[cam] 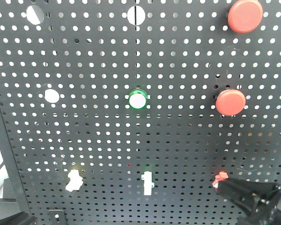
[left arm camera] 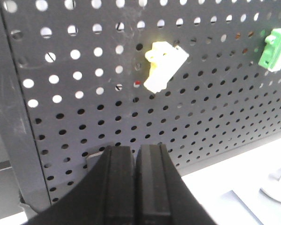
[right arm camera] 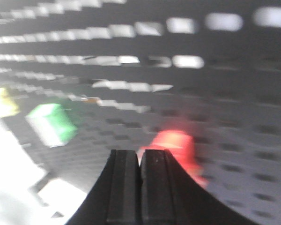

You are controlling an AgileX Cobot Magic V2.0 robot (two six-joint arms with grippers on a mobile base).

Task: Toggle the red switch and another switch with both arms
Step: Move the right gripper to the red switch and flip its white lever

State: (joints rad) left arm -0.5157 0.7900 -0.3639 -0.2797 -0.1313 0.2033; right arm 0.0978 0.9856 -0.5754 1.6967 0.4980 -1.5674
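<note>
The red switch [cam: 219, 178] is mounted at the bottom right of the black pegboard [cam: 178, 140]. My right gripper [cam: 223, 185] comes in from the lower right, its shut tips right at the switch. In the blurred right wrist view the red switch [right arm camera: 175, 143] shows just past the shut right gripper [right arm camera: 141, 153], slightly to its right; actual contact is unclear. A yellow-and-white switch [cam: 73, 180] sits at the bottom left. The left wrist view has this yellow switch [left arm camera: 161, 65] above my left gripper [left arm camera: 136, 150], which is shut, empty and well short of it.
A green-and-white switch [cam: 147, 183] sits between the two, also seen as the green switch [left arm camera: 274, 49]. Two big round red push buttons [cam: 245, 15] [cam: 230, 101] and a green-ringed button [cam: 137, 100] are higher up. A white surface [left arm camera: 234, 187] lies below the board.
</note>
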